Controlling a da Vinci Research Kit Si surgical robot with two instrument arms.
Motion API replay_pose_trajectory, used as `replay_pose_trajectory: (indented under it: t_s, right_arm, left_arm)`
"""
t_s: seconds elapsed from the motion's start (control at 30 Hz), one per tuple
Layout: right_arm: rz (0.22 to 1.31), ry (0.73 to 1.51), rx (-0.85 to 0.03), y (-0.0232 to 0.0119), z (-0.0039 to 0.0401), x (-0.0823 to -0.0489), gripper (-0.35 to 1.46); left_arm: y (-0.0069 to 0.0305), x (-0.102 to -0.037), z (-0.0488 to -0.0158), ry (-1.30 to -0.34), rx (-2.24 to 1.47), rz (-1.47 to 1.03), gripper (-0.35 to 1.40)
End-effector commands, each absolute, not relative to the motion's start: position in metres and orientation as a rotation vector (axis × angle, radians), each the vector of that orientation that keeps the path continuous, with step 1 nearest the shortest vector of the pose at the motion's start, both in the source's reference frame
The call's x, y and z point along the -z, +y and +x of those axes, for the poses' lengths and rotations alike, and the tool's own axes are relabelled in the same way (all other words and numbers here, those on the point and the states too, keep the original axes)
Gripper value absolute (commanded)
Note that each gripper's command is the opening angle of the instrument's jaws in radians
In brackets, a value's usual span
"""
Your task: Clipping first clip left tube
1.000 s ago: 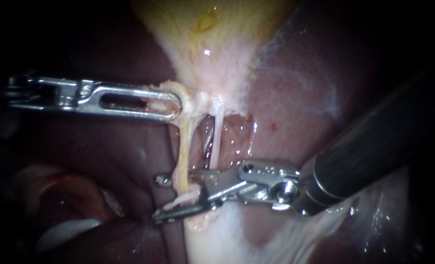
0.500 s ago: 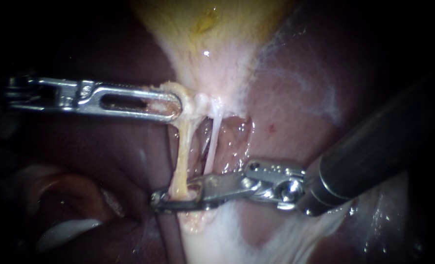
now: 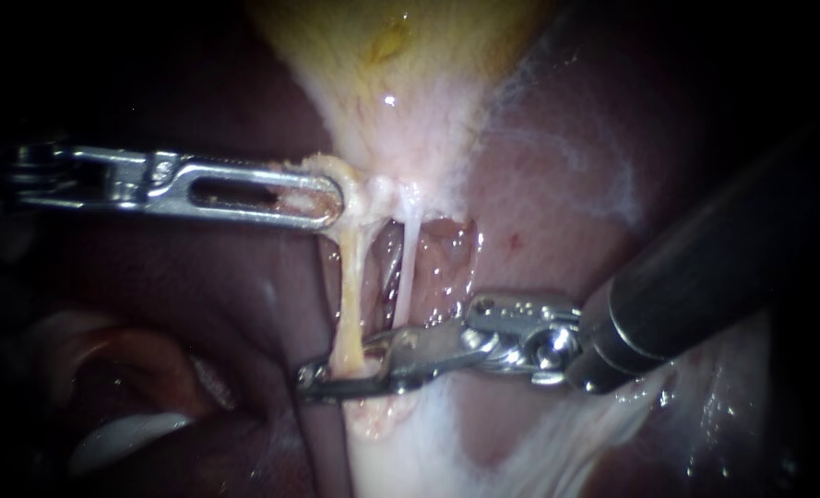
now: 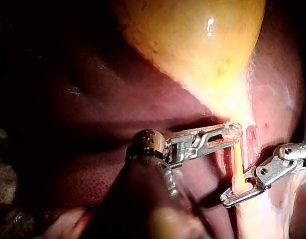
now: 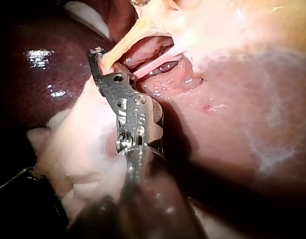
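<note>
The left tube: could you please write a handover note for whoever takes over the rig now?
Left instrument: jaws shut on the gallbladder at its neck.
Right instrument: jaws shut on the left tube near its lower end; the right tube runs beside it.
Done: jaws closed across the left tube.
Left: no clip can be made out yet; open, withdraw and check that one sits on the tube.

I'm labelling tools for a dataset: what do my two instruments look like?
The left instrument is bright silver metal, its flat jaw pierced by a long oval slot, with a hinged link behind. The right instrument has a thick, dark, glossy shaft, a silver wrist dotted with small marks, and slim silver jaws.
</note>
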State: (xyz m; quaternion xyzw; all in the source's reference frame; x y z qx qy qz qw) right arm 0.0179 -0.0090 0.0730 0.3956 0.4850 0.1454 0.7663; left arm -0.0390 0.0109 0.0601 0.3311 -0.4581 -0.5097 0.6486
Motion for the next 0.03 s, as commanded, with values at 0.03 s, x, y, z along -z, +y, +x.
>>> replay_pose_trajectory:
  t_s: [0.03]
  right_arm:
    - [0.859, 1.054, -0.315, -0.0089, 0.0178, -0.0731, -0.35]
  left_arm:
    - [0.0109, -0.0601, -0.0390, -1.042, 1.159, 0.753, -0.35]
